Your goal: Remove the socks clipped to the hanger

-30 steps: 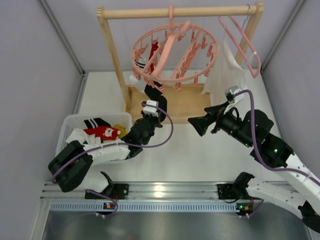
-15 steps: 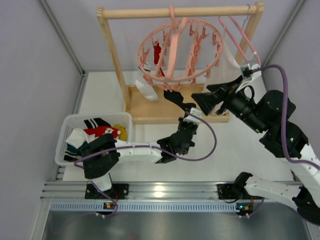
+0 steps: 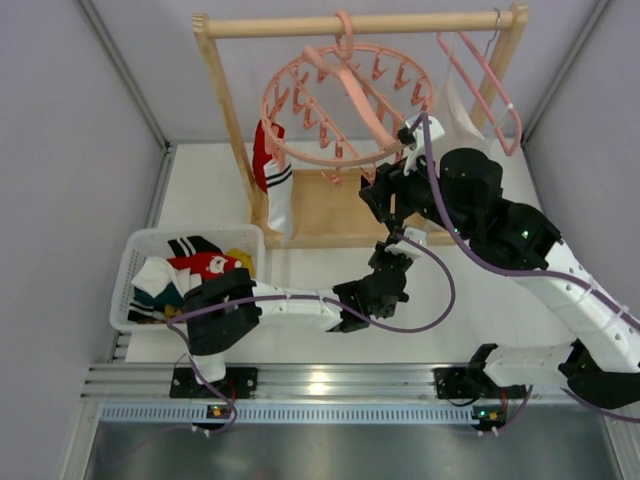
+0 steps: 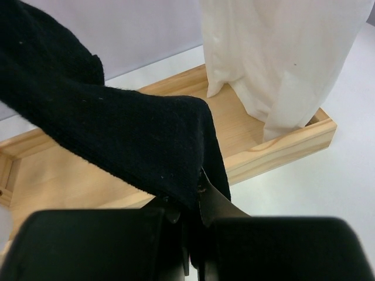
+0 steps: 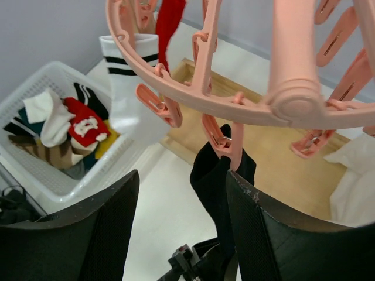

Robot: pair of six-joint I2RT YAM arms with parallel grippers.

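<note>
Left pincer [image 4: 188, 202] clamped on black sock [image 4: 117, 134] hanging above, right pincer [image 5: 181, 187] agape near hanger [image 5: 234, 105]

A robot lab cell staged as a laundry corner: plain grey walls [image 3: 60, 150] box a white table [image 3: 200, 190], arms [image 3: 520, 240] mount on an aluminium rail [image 3: 320, 380], with wooden rack [image 3: 270, 25] and basket [image 3: 195, 231] as props.

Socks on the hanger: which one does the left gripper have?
The black sock, pinched in the left gripper while clipped to the hanger; the striped white sock hangs untouched.
</note>
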